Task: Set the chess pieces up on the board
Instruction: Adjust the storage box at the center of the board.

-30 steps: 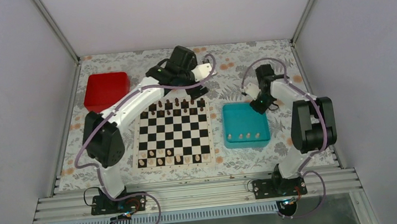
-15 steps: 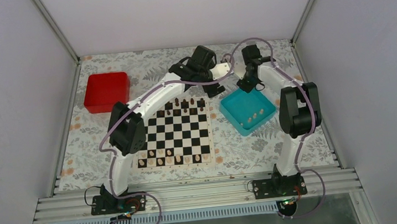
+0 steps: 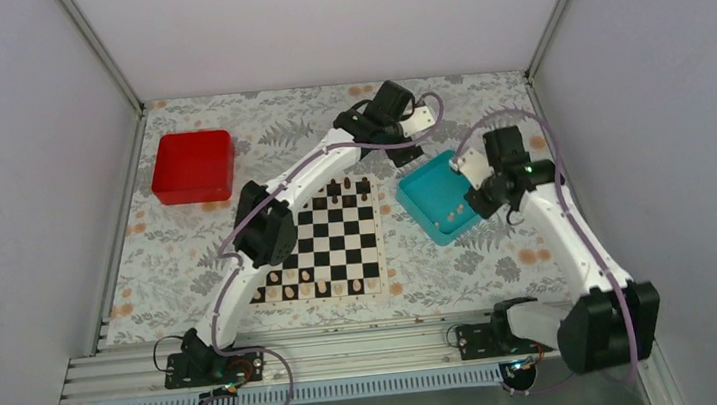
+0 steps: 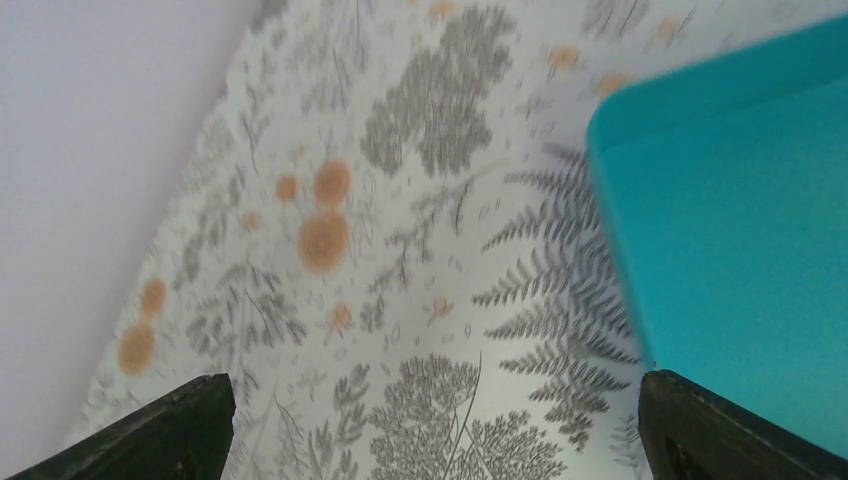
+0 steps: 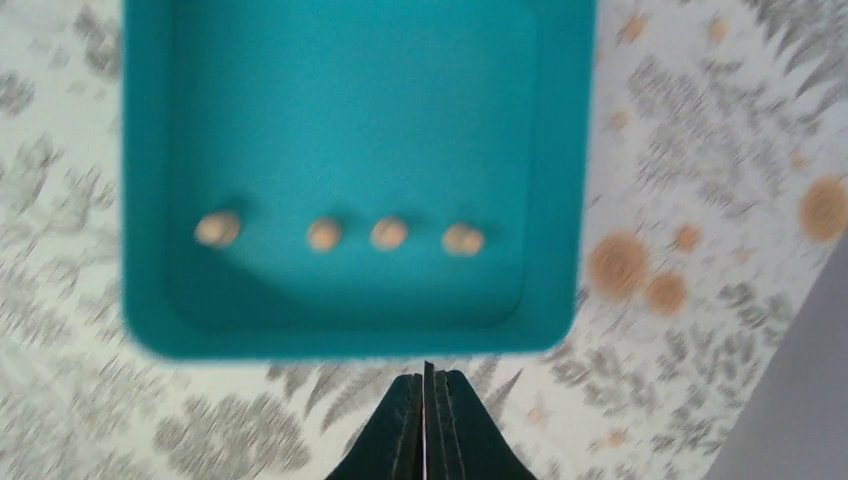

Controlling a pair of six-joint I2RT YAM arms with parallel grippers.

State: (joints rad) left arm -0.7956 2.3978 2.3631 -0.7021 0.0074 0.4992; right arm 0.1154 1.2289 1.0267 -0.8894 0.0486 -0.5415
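The chessboard [image 3: 318, 237] carries light pieces [image 3: 313, 290] along its near row and a few dark pieces [image 3: 338, 187] at the far right; my left arm hides part of the far row. The teal tray [image 3: 434, 190] sits askew to the board's right, with several light pieces [image 3: 454, 215] inside. These pieces [image 5: 388, 233] stand in a line in the right wrist view. My left gripper [image 3: 408, 153] hovers open over the cloth by the tray's far corner [image 4: 700, 150], holding nothing. My right gripper [image 5: 425, 395] is shut and empty, just outside the tray's rim [image 5: 350, 338].
A red box [image 3: 192, 166] stands at the back left of the patterned cloth [image 3: 192, 280]. The left arm's elbow [image 3: 267, 234] hangs over the board's left half. White walls enclose the table on three sides.
The teal tray has turned and shifted toward the back. My left arm has reached farther right toward the tray. My right arm swung from behind the tray to its right side.
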